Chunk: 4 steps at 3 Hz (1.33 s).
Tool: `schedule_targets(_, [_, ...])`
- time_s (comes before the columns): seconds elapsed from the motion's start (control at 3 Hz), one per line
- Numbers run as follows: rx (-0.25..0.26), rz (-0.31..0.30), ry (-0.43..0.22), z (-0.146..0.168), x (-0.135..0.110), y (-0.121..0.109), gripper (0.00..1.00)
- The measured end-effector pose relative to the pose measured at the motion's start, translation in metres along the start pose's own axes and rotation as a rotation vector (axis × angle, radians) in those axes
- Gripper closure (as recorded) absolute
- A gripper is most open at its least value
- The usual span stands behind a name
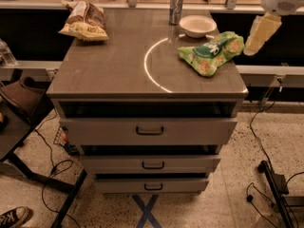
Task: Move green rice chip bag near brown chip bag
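Observation:
The green rice chip bag (211, 52) lies on the right side of the grey cabinet top (114, 63), close to its right edge. The brown chip bag (84, 21) lies at the far left corner of the top. My gripper (260, 33) hangs at the upper right, just past the cabinet's right edge, a little right of and above the green bag and not touching it.
A white bowl (197, 25) and a silver can (176, 6) stand behind the green bag. The cabinet has three drawers (149, 130), slightly open. A dark stand (21, 127) is at the left; cables and another stand base (278, 184) lie on the floor at right.

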<state>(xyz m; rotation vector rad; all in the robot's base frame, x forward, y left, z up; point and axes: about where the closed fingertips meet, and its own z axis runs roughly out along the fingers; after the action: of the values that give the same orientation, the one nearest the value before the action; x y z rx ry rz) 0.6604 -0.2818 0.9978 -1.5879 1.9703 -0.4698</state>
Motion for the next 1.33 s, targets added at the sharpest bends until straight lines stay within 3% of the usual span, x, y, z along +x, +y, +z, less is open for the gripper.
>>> schedule_targets(0.33, [0.014, -0.088, 0.026, 0.017, 0.011, -0.016, 0.0])
schedule_targets(0.67, [0.015, -0.104, 0.025, 0.019, 0.011, -0.018, 0.0])
schedule_targets(1.0, [0.014, -0.121, -0.005, 0.03, 0.007, -0.016, 0.0])
schedule_targets(1.33, [0.018, -0.178, -0.051, 0.052, 0.006, -0.02, 0.0])
